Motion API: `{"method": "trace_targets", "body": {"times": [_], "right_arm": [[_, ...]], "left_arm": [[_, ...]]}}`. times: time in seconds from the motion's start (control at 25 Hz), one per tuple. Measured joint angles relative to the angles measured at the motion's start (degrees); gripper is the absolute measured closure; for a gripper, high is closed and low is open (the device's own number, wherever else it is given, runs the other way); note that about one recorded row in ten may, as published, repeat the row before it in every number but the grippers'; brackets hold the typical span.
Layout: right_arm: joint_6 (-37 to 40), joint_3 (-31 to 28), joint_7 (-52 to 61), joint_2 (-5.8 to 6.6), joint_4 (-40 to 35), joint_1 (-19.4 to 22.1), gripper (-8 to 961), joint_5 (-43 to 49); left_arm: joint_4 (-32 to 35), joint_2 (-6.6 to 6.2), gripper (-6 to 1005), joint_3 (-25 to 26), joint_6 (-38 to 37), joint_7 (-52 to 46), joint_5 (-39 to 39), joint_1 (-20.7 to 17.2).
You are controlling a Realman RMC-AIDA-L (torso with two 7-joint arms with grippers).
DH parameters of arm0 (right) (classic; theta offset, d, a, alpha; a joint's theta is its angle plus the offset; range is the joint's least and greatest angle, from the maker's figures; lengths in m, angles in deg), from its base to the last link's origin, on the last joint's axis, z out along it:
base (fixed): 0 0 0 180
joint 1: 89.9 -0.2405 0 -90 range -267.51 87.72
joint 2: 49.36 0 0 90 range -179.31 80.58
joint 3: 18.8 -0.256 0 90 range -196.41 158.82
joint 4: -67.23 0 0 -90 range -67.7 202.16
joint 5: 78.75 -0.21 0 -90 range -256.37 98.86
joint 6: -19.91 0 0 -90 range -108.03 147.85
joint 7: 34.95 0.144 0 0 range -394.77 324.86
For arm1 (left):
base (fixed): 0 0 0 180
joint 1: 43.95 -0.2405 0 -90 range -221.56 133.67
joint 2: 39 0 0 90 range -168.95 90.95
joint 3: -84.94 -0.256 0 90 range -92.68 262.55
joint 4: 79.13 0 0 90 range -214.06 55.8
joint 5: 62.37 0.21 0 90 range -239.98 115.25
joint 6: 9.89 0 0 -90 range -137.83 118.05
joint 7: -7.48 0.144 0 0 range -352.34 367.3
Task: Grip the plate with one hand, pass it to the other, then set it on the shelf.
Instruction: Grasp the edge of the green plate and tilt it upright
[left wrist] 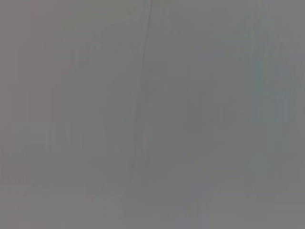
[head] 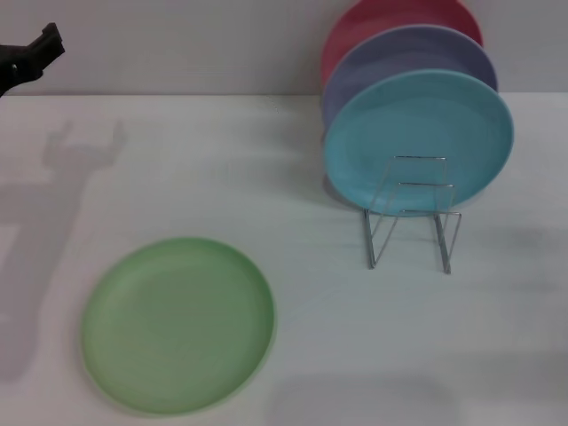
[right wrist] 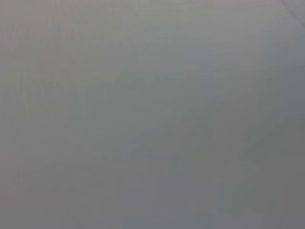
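Note:
The light green plate [head: 177,324] lies flat on the white table [head: 293,311] at the front left. The silver wire shelf [head: 411,213] stands at the right, its front loops bare. My left gripper [head: 31,55] shows only as a black tip at the far upper left edge, high above the table and far from the plate. My right gripper is out of view. Both wrist views show only plain grey, with no object in them.
A turquoise plate [head: 417,142], a lavender plate [head: 408,58] and a red plate [head: 390,18] stand upright in the back of the shelf. The left arm's shadow [head: 53,195] falls on the table at the left. A grey wall runs behind the table.

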Motion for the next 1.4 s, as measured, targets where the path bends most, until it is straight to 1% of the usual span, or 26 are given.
{"method": "trace_targets", "body": {"times": [0.04,0.08,0.2,0.32,0.36,0.4,0.44,0.48,0.52,0.56,0.6,0.68,0.72,0.76,0.8,0.84,0.88,0.92,1.0,1.04,1.08,1.24,1.4], "right_arm": [[-0.09,-0.01,0.00,0.00,0.00,-0.03,287,-0.03],[-0.23,0.00,0.00,0.00,0.01,-0.11,287,-0.04],[-0.63,0.00,0.00,0.03,0.03,-0.36,287,-0.04],[-0.69,0.00,0.00,0.07,-0.14,-0.60,287,-0.04],[-0.70,-0.01,0.00,0.08,-0.16,-0.63,287,-0.04],[-0.70,-0.01,0.00,0.08,-0.17,-0.66,287,-0.04],[-0.70,0.00,0.00,0.09,-0.17,-0.70,287,-0.02],[-0.70,-0.01,0.00,0.09,-0.18,-0.73,287,-0.02],[-0.71,0.00,0.00,0.09,-0.18,-0.75,287,0.00],[-0.80,-0.01,0.00,0.10,-0.19,-0.78,287,0.00],[-0.92,0.00,0.00,0.10,-0.19,-0.82,287,0.00],[-1.16,-0.01,0.00,0.14,-0.19,-0.93,287,0.00],[-1.25,0.00,0.00,0.16,-0.18,-1.00,287,0.00],[-1.25,0.00,0.00,0.16,-0.16,-1.04,287,0.00],[-1.25,-0.06,0.00,0.16,-0.12,-1.06,287,0.00],[-1.25,-0.15,0.00,0.17,-0.06,-1.06,287,0.00],[-1.23,-0.38,0.00,0.18,0.06,-1.06,287,-0.08],[-1.23,-0.38,0.00,0.18,0.06,-1.06,287,-0.08],[-1.22,-0.42,0.00,0.18,0.08,-1.11,287,-0.15],[-1.20,-0.42,0.00,0.18,0.07,-1.17,287,-0.16],[-1.02,-0.45,0.01,0.18,-0.09,-1.22,287,-0.18],[-0.84,-0.52,0.34,0.18,-0.13,-1.25,287,-0.22],[-0.81,-0.53,0.56,0.19,0.11,-1.41,287,-0.24]], "left_arm": [[-2.59,0.68,153,1.14,2.57,0.69,1.10,-1.21],[-6.56,1.50,153,2.38,6.73,2.59,1.92,-2.66],[-12.18,2.80,154,4.13,13.38,6.38,2.20,-4.69],[-19.72,5.17,155,6.82,23.30,12.10,2.20,-7.18],[-19.72,5.17,155,6.82,23.30,12.10,2.20,-7.18],[-22.45,6.01,155,7.73,27.02,13.96,2.12,-7.98],[-22.45,6.01,156,7.73,27.02,13.96,2.12,-7.98],[-27.50,6.98,156,8.78,34.93,16.72,1.89,-9.16],[-30.43,7.10,156,8.92,40.04,17.48,1.83,-9.61],[-30.43,7.10,156,8.92,40.04,17.48,1.83,-9.61],[-33.07,7.06,156,8.94,45.61,17.88,1.80,-9.81],[-33.07,7.06,157,8.94,45.61,17.88,1.80,-9.81],[-39.03,7.05,157,9.22,59.45,18.32,1.73,-9.36],[-40.54,7.11,157,9.23,62.96,18.46,1.73,-9.17],[-41.54,7.15,158,9.21,65.42,18.49,1.73,-9.03],[-41.54,7.15,158,9.21,65.42,18.49,1.73,-9.03],[-42.37,7.18,158,9.17,67.80,18.48,1.68,-8.84],[-43.74,7.25,158,9.28,73.48,18.23,1.24,-7.95],[-44.09,7.31,159,10.18,78.52,17.98,0.07,-6.54],[-44.09,7.31,159,10.18,78.52,17.98,0.07,-6.54],[-43.84,7.36,159,10.89,83.69,16.98,-1.78,-4.75],[-42.77,7.44,160,10.48,85.57,15.27,-1.83,-3.78],[-40.20,7.48,161,10.40,87.99,13.78,-1.77,-1.98]]}}
